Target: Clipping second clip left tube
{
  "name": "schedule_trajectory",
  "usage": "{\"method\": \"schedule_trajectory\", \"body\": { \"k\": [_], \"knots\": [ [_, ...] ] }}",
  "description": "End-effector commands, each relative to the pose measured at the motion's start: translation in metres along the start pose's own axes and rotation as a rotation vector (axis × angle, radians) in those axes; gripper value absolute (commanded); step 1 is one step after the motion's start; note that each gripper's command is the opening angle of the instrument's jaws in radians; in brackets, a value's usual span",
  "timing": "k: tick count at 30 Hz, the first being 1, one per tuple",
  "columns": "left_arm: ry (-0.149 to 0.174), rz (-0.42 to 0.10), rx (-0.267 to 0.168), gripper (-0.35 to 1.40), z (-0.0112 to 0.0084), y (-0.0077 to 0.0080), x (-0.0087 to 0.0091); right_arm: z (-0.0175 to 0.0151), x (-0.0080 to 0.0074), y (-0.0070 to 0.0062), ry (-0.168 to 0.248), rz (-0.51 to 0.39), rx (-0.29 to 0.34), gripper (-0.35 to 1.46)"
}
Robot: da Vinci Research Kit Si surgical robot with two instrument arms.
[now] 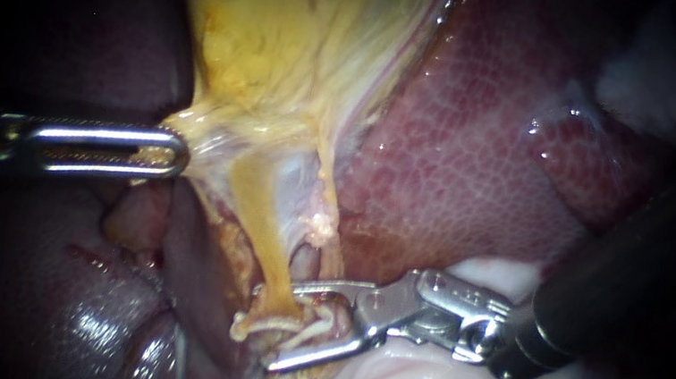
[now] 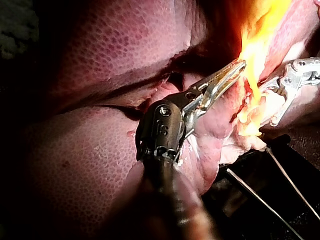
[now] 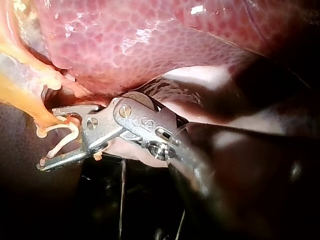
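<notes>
at the foot of the left tube (image 1: 265, 237): my right instrument (image 1: 266, 328) has its jaws wide apart, one on each side of the tube. they grip nothing that i can be sure of.
clip (image 1: 273, 325): a whitish clip lies between those jaws, against the tube's foot. i cannot tell whether it rides in the jaws or already sits on the tube.
left tube: a taut yellow band that runs from the gallbladder (image 1: 290, 37) down into my right jaws.
doing it well: i judge the tube should lie deep in the throat of the jaws and square across them. both tips should show past it, with nothing else caught. a second clip belongs just beside any clip already on the tube, not on top of it. i would close slowly.
to the tube's left in the endoscope view: my left instrument (image 1: 167, 155) is clamped on the gallbladder where it narrows toward the tube, holding it stretched. that pull wants to be steady while i close.
beyond the tube: the liver (image 1: 471, 147), mottled red, behind and to its right.
writing: small stamped marks on both instruments' wrist pieces, which i leave unread. i see no brand or label elsewhere.
</notes>
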Motion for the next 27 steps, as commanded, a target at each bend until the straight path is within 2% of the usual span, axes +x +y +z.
{"method": "schedule_trajectory", "body": {
  "k": [1, 11, 19, 20, 22, 23, 24, 27],
  "knots": [
    [0.000, 0.000, 0.000, -0.35, 0.0001, 0.0000, 0.0000, 0.0002, -0.0001, 0.0002, 0.000, 0.005, 0.001, 0.55],
    [-0.003, 0.001, 0.003, -0.35, 0.0008, -0.0002, 0.0003, 0.0028, -0.0018, 0.0013, -0.003, 0.017, -0.008, 0.55],
    [-0.003, 0.001, 0.002, -0.35, 0.0009, -0.0002, 0.0003, 0.0032, -0.0018, 0.0015, -0.003, 0.022, -0.009, 0.51],
    [-0.003, 0.001, 0.002, -0.35, 0.0009, -0.0002, 0.0003, 0.0031, -0.0018, 0.0015, -0.003, 0.022, -0.008, 0.41],
    [-0.003, 0.001, 0.002, -0.35, 0.0009, -0.0002, 0.0004, 0.0022, -0.0019, 0.0013, -0.020, 0.070, 0.053, -0.06],
    [-0.003, 0.001, 0.002, -0.35, 0.0009, -0.0002, 0.0004, 0.0020, -0.0018, 0.0014, -0.020, 0.077, 0.034, -0.27],
    [-0.003, 0.001, 0.002, -0.35, 0.0008, -0.0002, 0.0004, 0.0015, -0.0017, 0.0015, -0.020, 0.077, 0.025, -0.35],
    [-0.003, 0.001, 0.002, -0.35, 0.0008, -0.0003, 0.0004, 0.0011, -0.0015, 0.0019, -0.018, 0.078, 0.023, -0.35]
  ]
}}
